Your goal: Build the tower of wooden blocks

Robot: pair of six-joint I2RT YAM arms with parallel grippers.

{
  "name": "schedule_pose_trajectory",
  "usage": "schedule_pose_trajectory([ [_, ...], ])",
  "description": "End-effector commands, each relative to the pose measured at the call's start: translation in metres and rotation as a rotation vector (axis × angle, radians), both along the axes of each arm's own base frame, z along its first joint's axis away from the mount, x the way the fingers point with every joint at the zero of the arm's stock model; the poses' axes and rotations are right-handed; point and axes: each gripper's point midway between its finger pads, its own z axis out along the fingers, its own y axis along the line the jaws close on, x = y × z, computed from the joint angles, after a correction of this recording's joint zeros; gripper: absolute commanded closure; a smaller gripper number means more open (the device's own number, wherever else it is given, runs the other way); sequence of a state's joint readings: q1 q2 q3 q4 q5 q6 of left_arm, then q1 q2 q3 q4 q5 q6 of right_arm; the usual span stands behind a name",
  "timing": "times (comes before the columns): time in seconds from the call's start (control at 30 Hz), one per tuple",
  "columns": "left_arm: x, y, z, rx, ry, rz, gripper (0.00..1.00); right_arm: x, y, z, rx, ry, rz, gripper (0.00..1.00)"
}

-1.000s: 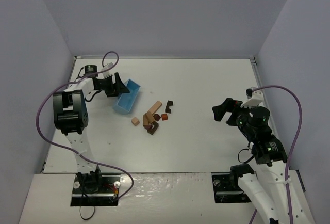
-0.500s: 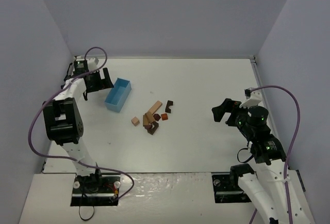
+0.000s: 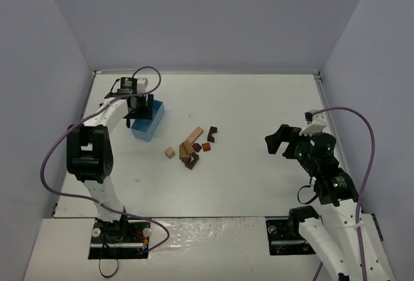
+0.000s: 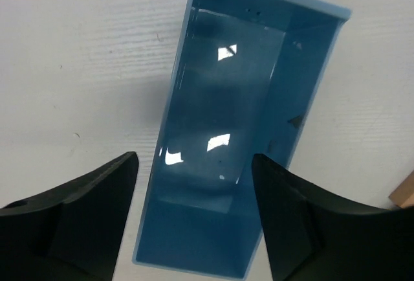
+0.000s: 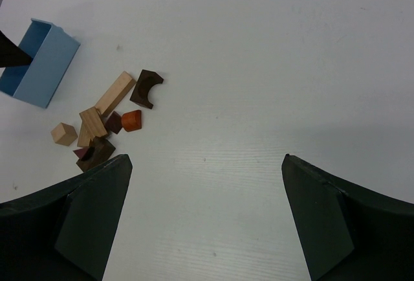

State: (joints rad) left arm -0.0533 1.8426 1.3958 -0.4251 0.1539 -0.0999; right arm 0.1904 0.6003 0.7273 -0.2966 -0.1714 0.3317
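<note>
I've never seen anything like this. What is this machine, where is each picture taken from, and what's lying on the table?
Two small robot arms are bolted at the near edge of a white table, each ending in a two-finger gripper. The wide picture is from a fixed camera above and behind them. The other two are from cameras on the wrists, so the dark shapes at the bottom are each arm's own fingers. Mid-table lie the wood blocks, a loose heap in tan, brown and reddish tones, not yet stacked. Beside them stands an empty light blue box. The left gripper hangs over it, one finger outside it and the other over its inside; whether it squeezes the box I cannot tell. The right gripper is wide open and holds nothing.
</note>
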Motion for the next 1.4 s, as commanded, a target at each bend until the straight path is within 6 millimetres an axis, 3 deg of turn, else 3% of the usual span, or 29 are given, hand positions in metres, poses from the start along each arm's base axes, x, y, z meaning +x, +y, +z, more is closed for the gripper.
schedule_pose_trajectory([
  [0.0,0.017,0.024,0.025,0.097,-0.05,0.059,0.47,0.007,0.005,0.02,0.011,-0.072,0.026,0.0],
  [0.2,0.033,0.037,0.037,0.147,-0.075,0.092,0.92,0.01,0.006,0.015,0.005,-0.049,0.027,0.0],
  [0.27,0.041,0.047,0.043,0.171,-0.086,0.11,0.98,0.013,0.005,0.015,-0.003,-0.042,0.026,0.0],
  [0.33,0.048,0.058,0.048,0.185,-0.1,0.13,0.99,0.016,0.005,0.015,-0.012,-0.041,0.024,0.0],
  [0.4,0.058,0.085,0.055,0.203,-0.115,0.177,0.99,0.019,0.004,0.012,-0.019,-0.026,0.02,0.0],
  [0.5,0.073,0.102,0.059,0.204,-0.121,0.199,0.99,0.024,0.004,0.009,-0.027,-0.005,0.015,0.0],
  [0.7,0.089,0.13,0.046,0.187,-0.089,0.251,0.96,0.033,0.003,0.0,-0.043,0.035,0.001,0.0],
  [0.77,0.091,0.135,0.049,0.18,-0.096,0.266,0.91,0.035,0.003,-0.001,-0.049,0.042,0.0,0.0],
  [0.83,0.093,0.134,0.055,0.163,-0.108,0.274,0.68,0.038,0.002,-0.005,-0.055,0.056,-0.003,0.0],
  [1.0,0.086,0.115,0.084,0.09,-0.156,0.277,0.38,0.041,0.002,-0.007,-0.07,0.061,0.003,0.0],
  [1.13,0.061,0.084,0.136,0.052,-0.24,0.254,0.23,0.038,0.003,-0.002,-0.076,0.042,0.016,0.0],
  [1.17,0.052,0.07,0.136,0.04,-0.23,0.241,0.21,0.037,0.004,-0.001,-0.07,0.037,0.026,0.0],
  [1.27,0.017,0.028,0.158,0.002,-0.248,0.207,0.2,0.034,0.008,0.001,-0.053,0.032,0.044,0.0],
  [1.37,-0.021,-0.022,0.146,-0.065,-0.202,0.14,0.2,0.031,0.008,0.0,-0.041,0.031,0.04,0.0],
])
